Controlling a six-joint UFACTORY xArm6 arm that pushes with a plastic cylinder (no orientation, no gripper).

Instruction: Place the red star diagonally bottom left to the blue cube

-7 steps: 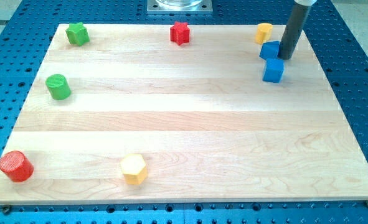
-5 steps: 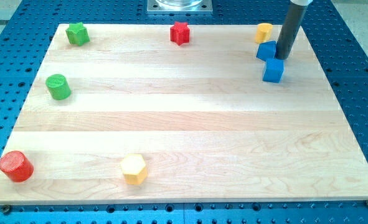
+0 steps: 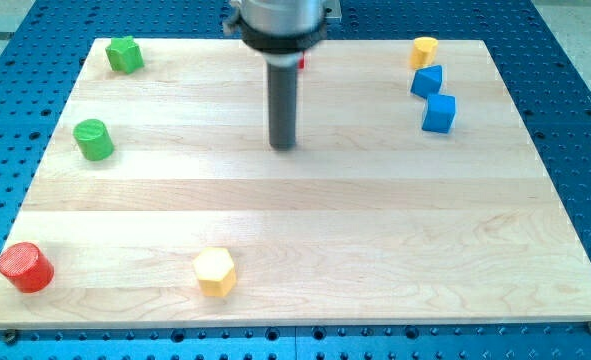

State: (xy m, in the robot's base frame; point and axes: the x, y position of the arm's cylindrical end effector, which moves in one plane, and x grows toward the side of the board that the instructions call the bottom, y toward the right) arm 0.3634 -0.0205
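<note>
The red star [image 3: 301, 62] sits near the board's top edge, almost wholly hidden behind my rod; only a red sliver shows at the rod's right side. The blue cube [image 3: 439, 113] lies at the upper right, with a second blue block [image 3: 427, 80] just above and left of it. My tip [image 3: 283, 146] rests on the board near the upper middle, below the red star and far to the left of the blue cube.
A yellow block [image 3: 424, 50] sits at the top right. A green block [image 3: 125, 54] is at the top left and a green cylinder [image 3: 94, 139] at the left. A red cylinder [image 3: 25, 268] and a yellow hexagon [image 3: 215, 271] lie near the bottom.
My rod has moved from beside the blue blocks at the upper right leftward to the upper middle, now covering the red star. The blue triangular block has shifted slightly left; the other blocks have not visibly moved.
</note>
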